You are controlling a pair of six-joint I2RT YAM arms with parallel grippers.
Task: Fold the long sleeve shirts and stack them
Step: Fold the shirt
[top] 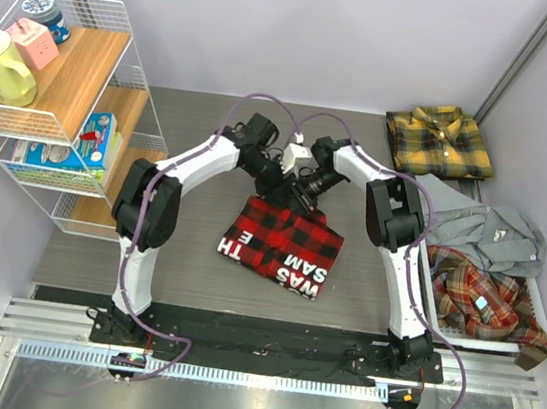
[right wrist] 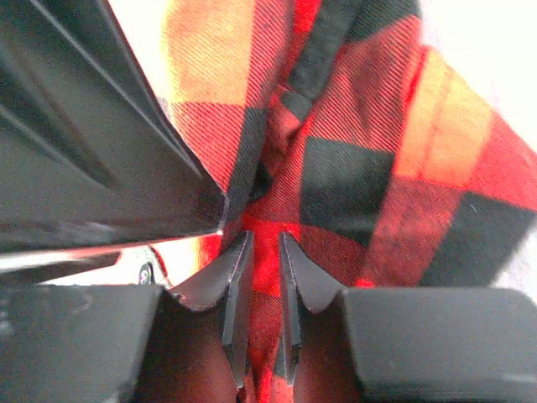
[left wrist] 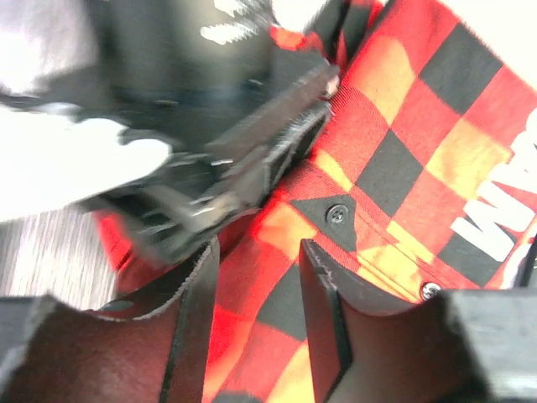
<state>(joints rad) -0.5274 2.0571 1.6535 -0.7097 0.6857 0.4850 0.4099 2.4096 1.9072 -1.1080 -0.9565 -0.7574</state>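
A robotics lab cell: plain pale panels (top: 307,27) close in the table (top: 203,125) beyond the arms (top: 171,176). Their bases sit on an aluminium rail (top: 46,321); a wire shelf (top: 85,69) of props stands left of them.

The table (top: 194,275) has a dark grey, wood-grained top. A red-and-black check shirt (top: 284,241) lies folded near its middle, slightly toward the near edge, with white block letters showing along the shirt's near and left sides. A yellow-and-black plaid shirt (top: 438,143) lies folded flat in the far right corner, collar up. Along the right edge sits a white basket (top: 458,337). A rumpled orange-brown plaid shirt (top: 484,293) fills it, and a grey shirt (top: 492,233) is heaped over its far end, spreading onto the table top. A white wire shelf (top: 102,207) overlaps the left edge; whether it rests on the table cannot be told.
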